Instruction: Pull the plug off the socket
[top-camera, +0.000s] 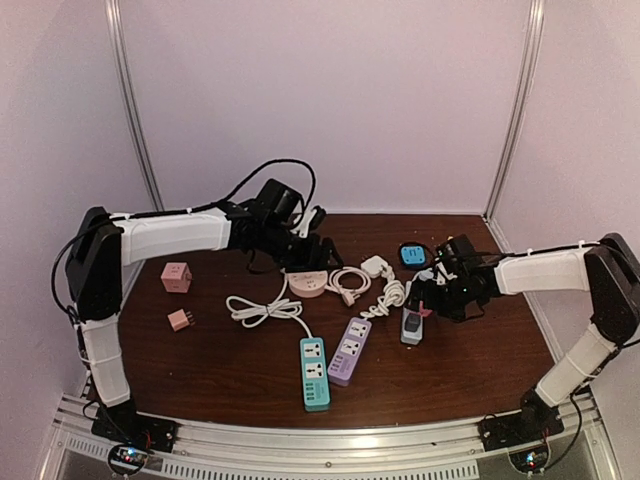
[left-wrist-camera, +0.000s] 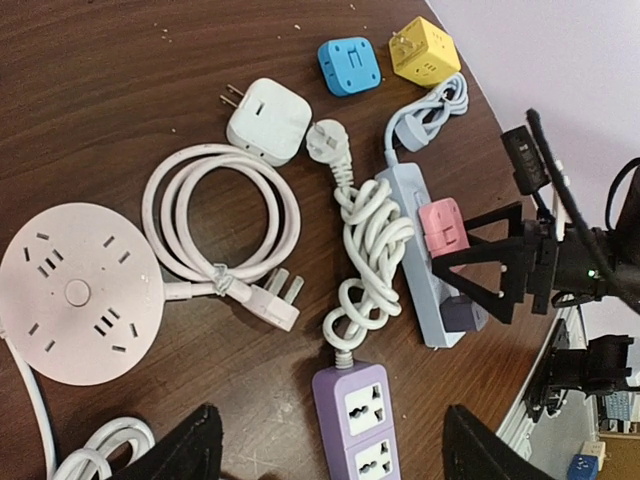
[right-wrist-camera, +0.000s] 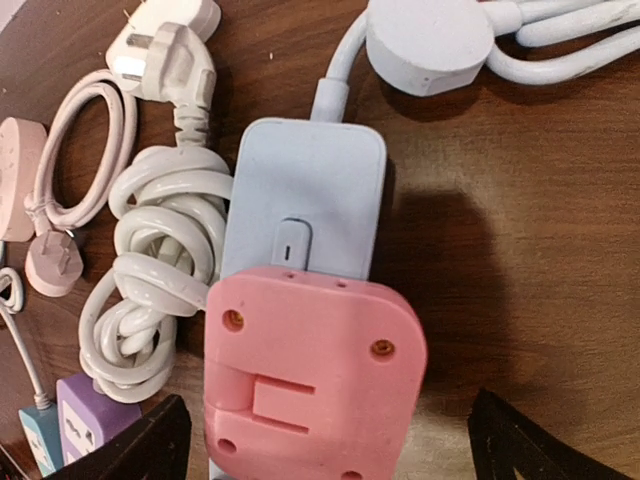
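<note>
Pink plug (right-wrist-camera: 312, 375) on grey socket strip (right-wrist-camera: 305, 190), between wide-apart fingers (right-wrist-camera: 130, 445) of right hand (right-wrist-camera: 335, 445); left hand (left-wrist-camera: 335, 450) likewise agape.

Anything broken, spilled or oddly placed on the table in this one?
Nothing looks damaged or spilled. The only untidy thing is the white cord, bunched in a loose knot beside the grey power strip; the pink plug sits on that strip.
</note>
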